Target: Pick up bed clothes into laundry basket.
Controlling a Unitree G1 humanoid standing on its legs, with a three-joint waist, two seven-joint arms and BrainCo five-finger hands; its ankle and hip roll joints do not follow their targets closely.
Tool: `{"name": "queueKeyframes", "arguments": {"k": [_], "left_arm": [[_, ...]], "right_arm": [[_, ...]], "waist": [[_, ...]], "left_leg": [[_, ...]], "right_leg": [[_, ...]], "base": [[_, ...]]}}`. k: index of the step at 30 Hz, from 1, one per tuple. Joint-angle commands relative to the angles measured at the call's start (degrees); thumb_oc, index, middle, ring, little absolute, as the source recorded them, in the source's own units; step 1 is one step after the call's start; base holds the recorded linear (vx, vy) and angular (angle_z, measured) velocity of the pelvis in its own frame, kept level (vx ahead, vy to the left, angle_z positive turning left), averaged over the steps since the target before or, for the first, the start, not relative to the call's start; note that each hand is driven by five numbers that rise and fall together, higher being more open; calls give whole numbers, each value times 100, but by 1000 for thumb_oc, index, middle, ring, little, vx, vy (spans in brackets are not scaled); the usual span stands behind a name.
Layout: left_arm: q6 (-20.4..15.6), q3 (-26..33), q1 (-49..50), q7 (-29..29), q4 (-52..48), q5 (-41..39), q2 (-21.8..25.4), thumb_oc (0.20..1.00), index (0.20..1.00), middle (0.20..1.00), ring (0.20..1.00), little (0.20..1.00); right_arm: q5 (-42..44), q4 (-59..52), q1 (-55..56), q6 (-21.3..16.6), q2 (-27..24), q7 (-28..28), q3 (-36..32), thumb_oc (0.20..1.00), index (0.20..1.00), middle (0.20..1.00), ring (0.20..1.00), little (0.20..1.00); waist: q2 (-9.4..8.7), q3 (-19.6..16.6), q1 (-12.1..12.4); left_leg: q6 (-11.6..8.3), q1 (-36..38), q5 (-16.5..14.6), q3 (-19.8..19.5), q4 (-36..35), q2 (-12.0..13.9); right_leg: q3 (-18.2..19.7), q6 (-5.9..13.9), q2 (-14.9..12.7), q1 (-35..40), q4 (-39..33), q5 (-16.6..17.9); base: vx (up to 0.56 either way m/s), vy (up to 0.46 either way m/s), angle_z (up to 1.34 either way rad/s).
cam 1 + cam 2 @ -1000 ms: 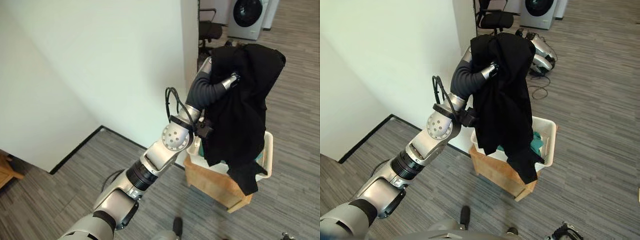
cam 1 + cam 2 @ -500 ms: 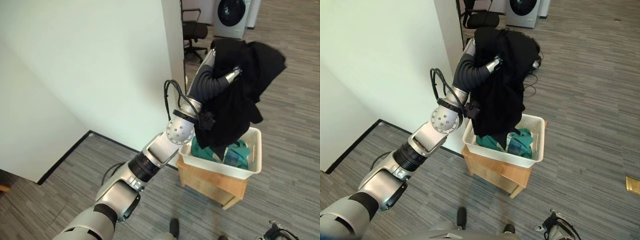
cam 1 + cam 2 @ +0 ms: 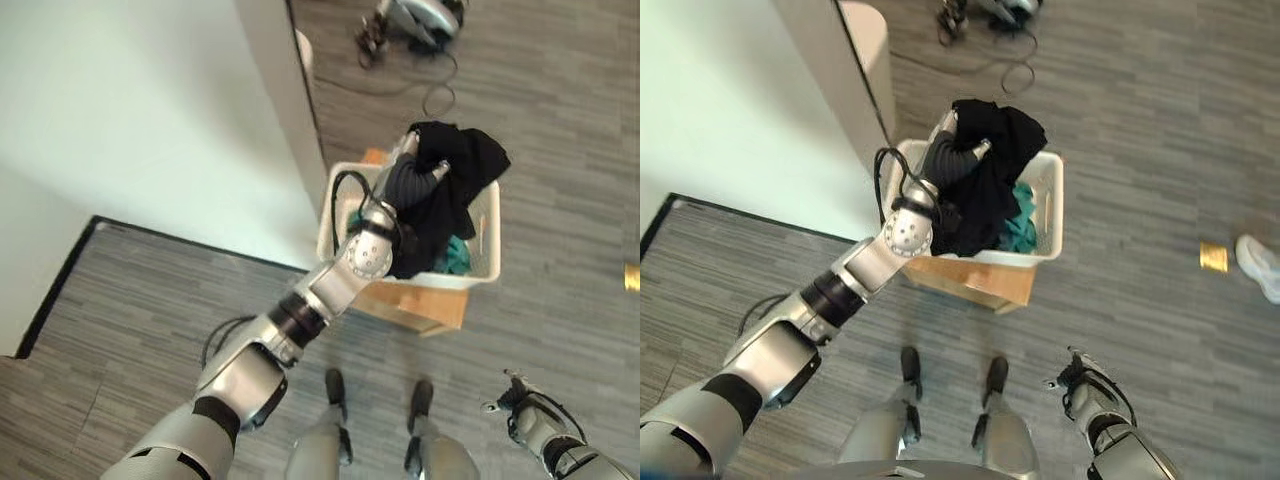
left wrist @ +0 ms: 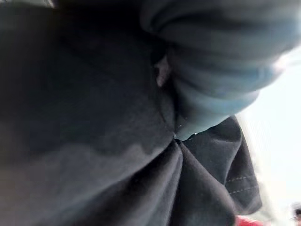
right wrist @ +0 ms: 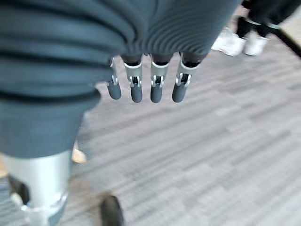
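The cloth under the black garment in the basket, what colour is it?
Teal green cloth, showing beside the black garment; clearest in the right eye view.

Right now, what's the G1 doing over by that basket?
Its left robot hand is curled round a black garment, holding it bunched over the white laundry basket, with the cloth's lower part hanging into it. The basket sits on a low wooden stand beside the wall, and teal clothing lies inside. The right robot hand hangs idle low at the side, fingers relaxed.
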Motion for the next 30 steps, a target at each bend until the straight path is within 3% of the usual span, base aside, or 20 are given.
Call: {"name": "queueKeyframes", "arguments": {"k": [1, 2, 3, 7, 15, 18, 22, 30], "left_arm": [[-137, 93, -1245, 221, 725, 368, -463, 247, 247, 247, 247, 247], [-114, 24, -1289, 203, 777, 478, -413, 511, 511, 511, 511, 511], [-63, -66, -1315, 228, 780, 743, -325, 1000, 1000, 1000, 1000, 1000], [115, -306, -1436, 193, 1604, 1193, -154, 1000, 1000, 1000, 1000, 1000], [30, -581, -1488, -148, 1245, 1189, 78, 1000, 1000, 1000, 1000, 1000], [38, -819, -1811, -183, 1177, 1384, 402, 1000, 1000, 1000, 1000, 1000], [22, -651, -1941, -5, 929, 1183, 650, 1000, 1000, 1000, 1000, 1000], [-128, -245, -1377, -43, 189, 572, 546, 1000, 1000, 1000, 1000, 1000]], "right_arm": [[-24, -101, -324, -16, -402, -212, 145, 1000, 1000, 1000, 1000, 1000], [-29, -100, -327, -39, -399, -223, 170, 1000, 1000, 1000, 1000, 1000], [-22, -91, -318, -66, -389, -234, 184, 1000, 1000, 1000, 1000, 1000], [145, -81, -272, -241, -291, -155, 141, 1000, 1000, 1000, 1000, 1000], [445, -334, -146, -423, -56, -64, 101, 1000, 1000, 1000, 1000, 1000], [488, -580, -432, -426, -95, -89, 128, 1000, 1000, 1000, 1000, 1000], [367, -1086, -623, -440, -163, -155, 280, 1000, 1000, 1000, 1000, 1000], [427, -1602, -432, -490, 76, -91, 338, 1000, 1000, 1000, 1000, 1000]], "waist": [[32, 238, 34], [36, 263, 4], [39, 276, -5], [37, 284, -33], [168, 147, 69], [259, 31, 163], [315, -142, 341], [426, -314, 729]], "left_leg": [[-532, -47, 90, -46, 12, 394], [-535, -77, 91, -34, 12, 390], [-530, -102, 89, -26, 12, 388], [-519, -103, 55, -16, 12, 376], [-493, 206, -35, -57, 12, 356], [-493, 392, -65, -87, 12, 350], [-489, 619, -66, -139, 12, 349], [-522, 877, 23, -347, 12, 374]], "right_leg": [[-43, 648, -249, 163, 69, -335], [-36, 662, -267, 123, 69, -316], [-40, 674, -281, 106, 69, -307], [-15, 703, -306, 74, 69, -269], [-86, 680, -294, 403, 69, -349], [-177, 671, -275, 653, 69, -417], [-298, 627, -219, 973, 69, -497], [-648, 525, -124, 1520, 69, -704]], "base": [[-30, 28, -4], [0, 0, 0], [0, 0, 0], [-6, 27, -2], [17, 0, 1], [44, -14, 13], [38, -34, 12], [21, -46, 18]]}}
